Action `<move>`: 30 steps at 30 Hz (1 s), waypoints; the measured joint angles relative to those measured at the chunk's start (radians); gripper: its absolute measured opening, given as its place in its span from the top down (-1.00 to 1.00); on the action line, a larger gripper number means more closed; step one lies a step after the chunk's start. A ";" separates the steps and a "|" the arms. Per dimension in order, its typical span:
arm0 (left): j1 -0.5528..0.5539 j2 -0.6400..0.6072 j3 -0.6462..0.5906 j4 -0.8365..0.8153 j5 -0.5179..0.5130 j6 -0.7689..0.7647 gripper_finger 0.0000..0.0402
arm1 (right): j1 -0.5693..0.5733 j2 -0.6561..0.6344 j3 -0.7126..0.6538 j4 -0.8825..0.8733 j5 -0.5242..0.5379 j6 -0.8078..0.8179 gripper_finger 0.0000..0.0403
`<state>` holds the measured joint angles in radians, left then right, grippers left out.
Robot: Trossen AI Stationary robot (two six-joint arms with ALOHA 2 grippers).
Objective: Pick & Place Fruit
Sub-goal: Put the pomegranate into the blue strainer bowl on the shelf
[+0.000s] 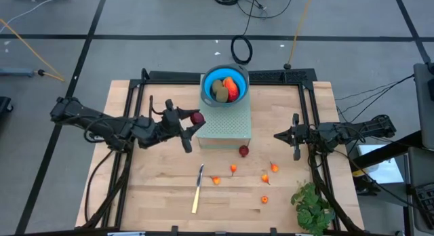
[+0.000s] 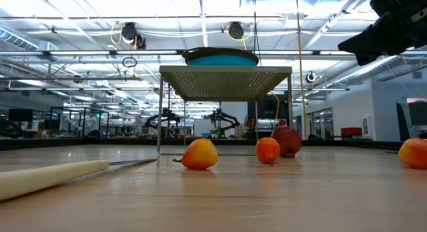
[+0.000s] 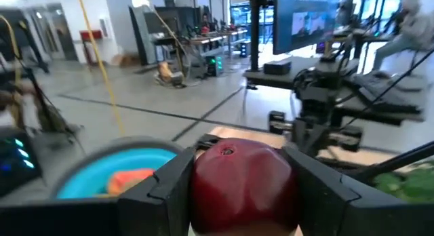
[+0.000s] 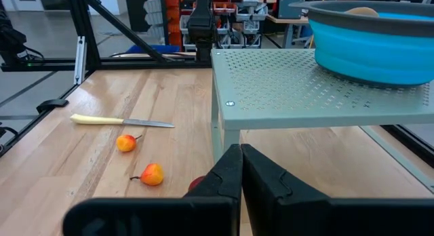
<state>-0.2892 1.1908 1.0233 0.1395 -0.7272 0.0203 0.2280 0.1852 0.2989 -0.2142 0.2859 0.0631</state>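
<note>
My left gripper (image 1: 194,120) reaches in from the table's left and is shut on a dark red ball (image 3: 241,185) beside the left edge of the grey-green perforated stand (image 1: 227,125). On the stand sits the blue bowl (image 1: 224,87), holding the red-orange oblong (image 1: 232,88) and two olive-brown ovals (image 1: 219,90). A second dark red ball (image 1: 243,150) lies on the table in front of the stand. Several tiny orange bits (image 1: 233,169) are scattered on the boards. My right gripper (image 1: 283,135) waits shut, right of the stand. My left gripper pinches the dark red ball between its two fingers (image 3: 169,185), one on each side of the ball (image 1: 197,118). The fingers come roughly level from the table's left. The ball is lifted clear of the table, near the stand's top edge.
A pale-handled knife (image 1: 197,188) lies on the near half of the table. A leafy green bunch (image 1: 312,207) sits at the near right corner. Black rails (image 1: 308,93) frame the table's far and side edges. Bare boards show left of the knife.
</note>
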 joint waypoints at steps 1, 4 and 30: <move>0.005 0.000 0.000 0.002 0.000 0.020 0.01 | 0.000 0.000 0.000 0.000 0.000 0.000 1.00; 0.017 0.000 0.000 0.013 0.000 0.068 0.08 | 0.000 0.000 0.000 0.000 0.000 0.000 1.00; 0.080 0.000 -0.001 0.226 0.486 -0.066 0.10 | 0.000 0.000 0.000 0.000 0.000 0.000 1.00</move>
<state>-0.2089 1.1912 1.0225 0.3653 -0.2408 -0.0453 0.2279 0.1852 0.2993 -0.2145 0.2860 0.0631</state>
